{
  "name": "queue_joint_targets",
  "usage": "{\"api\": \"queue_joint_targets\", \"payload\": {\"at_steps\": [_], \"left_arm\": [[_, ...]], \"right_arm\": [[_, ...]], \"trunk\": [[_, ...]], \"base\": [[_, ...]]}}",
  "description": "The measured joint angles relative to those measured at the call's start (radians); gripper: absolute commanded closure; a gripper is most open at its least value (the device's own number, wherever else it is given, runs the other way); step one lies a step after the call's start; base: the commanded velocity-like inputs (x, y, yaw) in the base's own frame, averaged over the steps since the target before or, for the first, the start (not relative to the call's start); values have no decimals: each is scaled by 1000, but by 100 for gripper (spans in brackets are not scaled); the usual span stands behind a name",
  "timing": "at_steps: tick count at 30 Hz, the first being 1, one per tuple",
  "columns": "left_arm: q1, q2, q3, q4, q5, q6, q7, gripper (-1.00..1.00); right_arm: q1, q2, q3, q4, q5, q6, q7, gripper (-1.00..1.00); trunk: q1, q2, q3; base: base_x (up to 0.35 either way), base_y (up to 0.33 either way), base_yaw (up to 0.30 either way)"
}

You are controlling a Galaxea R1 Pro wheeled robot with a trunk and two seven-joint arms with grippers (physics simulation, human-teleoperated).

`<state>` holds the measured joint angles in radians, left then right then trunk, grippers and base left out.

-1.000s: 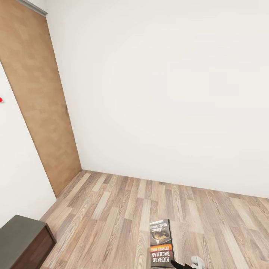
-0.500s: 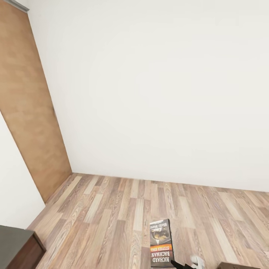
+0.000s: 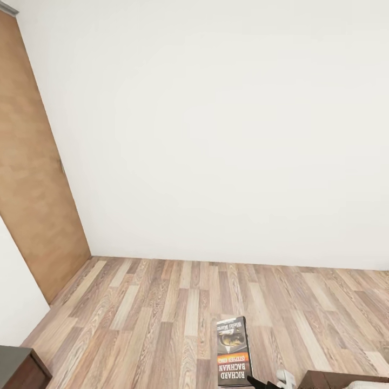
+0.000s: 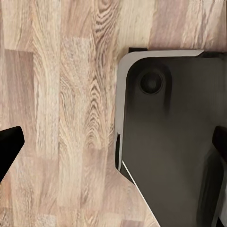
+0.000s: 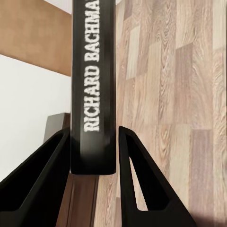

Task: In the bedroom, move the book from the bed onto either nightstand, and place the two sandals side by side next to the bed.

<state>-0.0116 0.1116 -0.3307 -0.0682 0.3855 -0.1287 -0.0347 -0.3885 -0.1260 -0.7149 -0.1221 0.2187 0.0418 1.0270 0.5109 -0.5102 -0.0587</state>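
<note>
Book clamped spine-on between the two dark fingers of the right hand, held clear of the wood-plank floor; in the head view, cover seen face up at the lower edge, title lettering inverted toward the camera, right hand just beneath it. Left hand carried with fingers set well apart and nothing between them, pointed down over the floor and a dark rounded part of the robot's own base. Compared with the views from a second and half a second ago: whole scene shifted leftward across the head view, wooden door and dark brown cabinet corner now pushed to the left margin, a second dark wooden edge newly entered at the lower right. Book unchanged in its place relative to the camera. Reading: camera and base turning to the right, not the objects moving; book in transit, off the bed, not yet set down. Lower-right wooden edge possibly bed frame or nightstand; not distinguishable from so small a strip. Judged stage: carry phase of the first sub-task, placement on a nightstand pending, sandals not yet addressed.
</note>
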Motion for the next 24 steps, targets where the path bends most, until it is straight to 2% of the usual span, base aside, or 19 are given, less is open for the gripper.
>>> {"api": "queue_joint_targets", "payload": {"at_steps": [11, 24], "left_arm": [[0, 0, -1, 0, 0, 0, 0, -100], [0, 0, -1, 0, -1, 0, 0, -100]], "right_arm": [[0, 0, 0, 0, 1, 0, 1, 100], [-1, -1, 2, 0, 2, 0, 0, 100]], "trunk": [[0, 0, 14], [-50, 90, 58]], "base": [[0, 0, -169], [0, 0, -34]]}}
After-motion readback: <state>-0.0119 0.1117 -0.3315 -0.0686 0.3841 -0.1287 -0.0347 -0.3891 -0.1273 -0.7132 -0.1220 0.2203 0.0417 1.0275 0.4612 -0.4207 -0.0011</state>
